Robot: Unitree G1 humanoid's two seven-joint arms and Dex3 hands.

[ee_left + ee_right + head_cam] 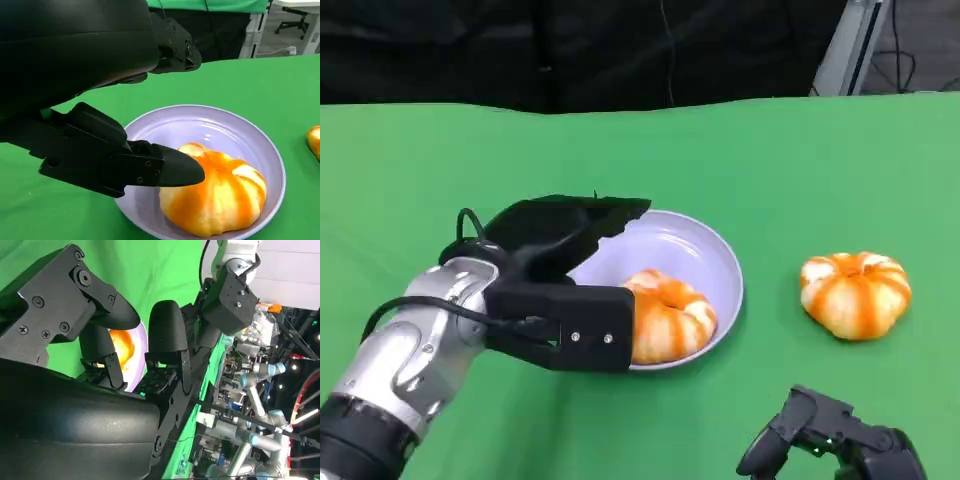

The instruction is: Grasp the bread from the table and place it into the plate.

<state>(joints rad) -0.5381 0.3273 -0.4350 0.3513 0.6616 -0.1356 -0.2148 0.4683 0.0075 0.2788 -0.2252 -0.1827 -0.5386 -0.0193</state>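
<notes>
An orange-and-white striped bread [668,315] lies in the pale lavender plate [715,255], toward its near right side. My left hand [565,285] hovers at the plate's left edge with its fingers spread wide. One lower finger [170,170] hovers above the side of the bread [220,200], while the upper fingers [172,45] stand well above the plate [210,115], holding nothing. A second striped bread [855,293] rests on the table to the right of the plate. My right hand [830,440] sits low at the near right edge, empty, with fingers [167,335] loosely bent.
The green table cloth [800,160] stretches to a dark backdrop at the far edge. Free cloth lies between the plate and the second bread [315,140]. A metal stand [850,45] rises beyond the far right corner.
</notes>
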